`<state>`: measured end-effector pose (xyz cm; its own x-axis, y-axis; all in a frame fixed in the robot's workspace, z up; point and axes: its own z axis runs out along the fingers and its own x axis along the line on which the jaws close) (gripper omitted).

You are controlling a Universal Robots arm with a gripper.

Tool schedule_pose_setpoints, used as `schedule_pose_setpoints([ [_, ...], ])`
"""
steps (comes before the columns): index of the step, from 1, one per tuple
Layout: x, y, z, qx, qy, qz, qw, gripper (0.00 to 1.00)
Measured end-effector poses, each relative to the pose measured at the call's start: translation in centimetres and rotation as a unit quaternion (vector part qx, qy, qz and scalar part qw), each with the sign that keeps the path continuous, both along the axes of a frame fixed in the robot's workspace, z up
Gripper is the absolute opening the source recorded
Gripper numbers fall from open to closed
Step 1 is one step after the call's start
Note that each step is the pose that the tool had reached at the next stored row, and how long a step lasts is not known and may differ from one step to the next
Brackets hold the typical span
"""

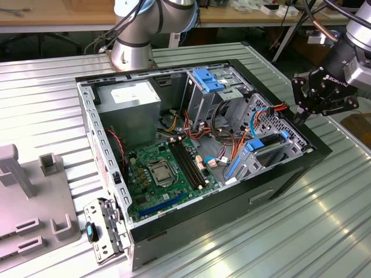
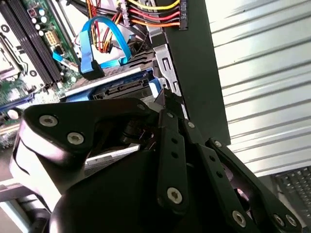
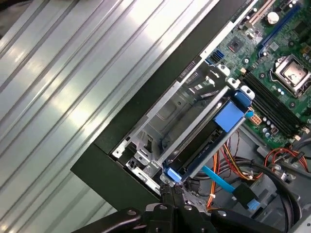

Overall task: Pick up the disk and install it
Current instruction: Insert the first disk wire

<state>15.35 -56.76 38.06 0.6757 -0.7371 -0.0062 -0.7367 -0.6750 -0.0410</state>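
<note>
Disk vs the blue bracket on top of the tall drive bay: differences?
The disk is metal in a blue carrier; the blue bracket is all plastic. The disk lies low in a corner of the case; the bracket sits atop the tall drive bay. The gripper is beside the disk, away from the bracket. Both show bright blue plastic.

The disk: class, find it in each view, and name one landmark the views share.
Exterior view: disk in the bay, at the exterior view's right.
Second wrist view: disk by a looped blue cable.
First wrist view: disk in the bay.
Shared landmark: memory slots.
</note>
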Motion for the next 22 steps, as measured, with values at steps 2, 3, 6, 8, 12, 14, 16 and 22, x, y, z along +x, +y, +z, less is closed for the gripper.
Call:
schedule_pose_setpoints([
  [2,0.01,0.47,0.0,0.0,0.0,0.005,1.0,0.11],
  [3,0.01,0.75,0.0,0.0,0.0,0.007,1.0,0.11],
  [6,0.06,1.63,-0.01,0.0,0.0,0.012,0.9999,0.11],
  [8,0.13,2.14,-0.01,0.0,0.0,0.019,0.9998,0.11],
  [12,0.28,3.19,-0.02,0.0,0.0,0.033,0.9995,0.11],
  [14,0.29,3.3,-0.06,0.0,0.0,0.048,0.9988,0.11],
  [16,0.28,3.31,-0.09,-0.0001,0.0,0.069,0.9976,0.11],
  [22,0.55,3.94,-0.25,0.0,0.0,0.103,0.9946,0.11],
])
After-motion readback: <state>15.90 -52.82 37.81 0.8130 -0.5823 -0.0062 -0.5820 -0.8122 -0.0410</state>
